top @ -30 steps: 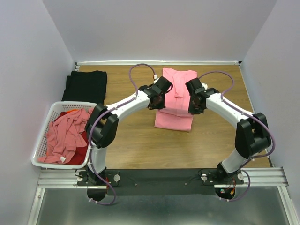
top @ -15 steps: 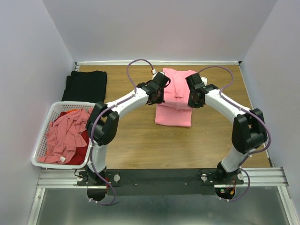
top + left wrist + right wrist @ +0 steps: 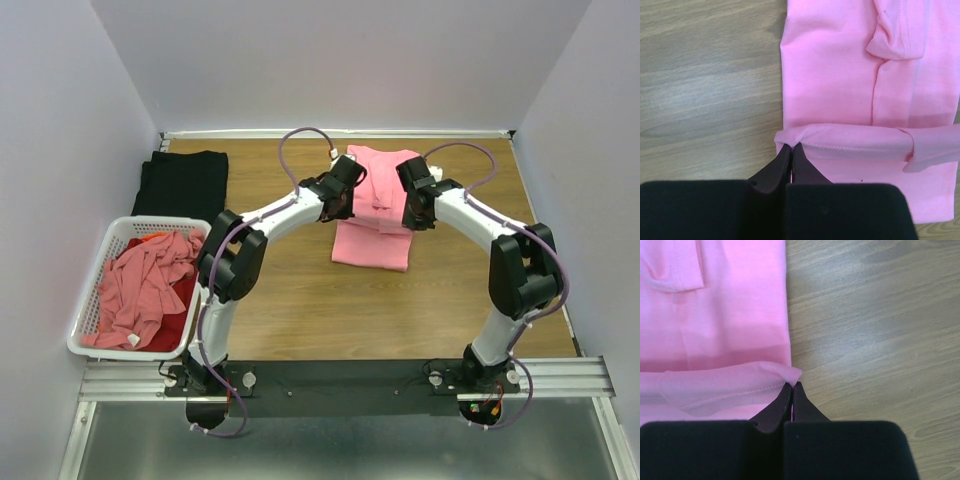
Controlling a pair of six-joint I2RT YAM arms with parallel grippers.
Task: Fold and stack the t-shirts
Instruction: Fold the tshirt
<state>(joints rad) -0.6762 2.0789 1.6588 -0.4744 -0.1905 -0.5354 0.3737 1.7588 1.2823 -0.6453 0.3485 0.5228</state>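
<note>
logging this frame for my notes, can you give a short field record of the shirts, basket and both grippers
shirt in work: pink t-shirt, mid table, near hem lifted into a fold
left gripper: shut on pink t-shirt, left hem corner
right gripper: shut on pink t-shirt, right hem corner
black t-shirt: folded flat, far left
basket: white, near left, holding loose pink shirts and red cloth

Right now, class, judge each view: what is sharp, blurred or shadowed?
Top view: even soft light, everything sharp. Left wrist: shirt stitching sharp, left gripper dark, featureless. Right wrist: table grain sharp, right gripper equally dark.
</note>
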